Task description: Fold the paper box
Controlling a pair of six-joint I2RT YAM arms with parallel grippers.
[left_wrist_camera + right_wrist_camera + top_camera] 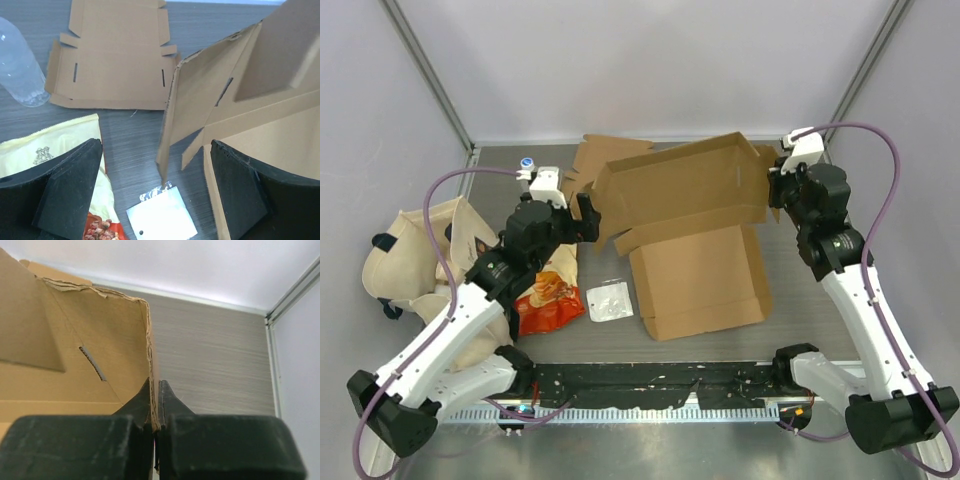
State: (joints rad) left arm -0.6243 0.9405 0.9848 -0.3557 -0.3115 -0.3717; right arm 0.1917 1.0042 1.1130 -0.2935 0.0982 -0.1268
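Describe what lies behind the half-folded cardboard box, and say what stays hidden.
A flat, unfolded cardboard blank lies behind the box. From above, the box's raised back wall covers part of the blank, so anything further along behind that wall cannot be seen.

A cloth bag [415, 250] lies at the left, a snack packet [548, 295] beside it. A white sachet [609, 301] lies near the packet. A clear bottle [17, 70] stands behind.
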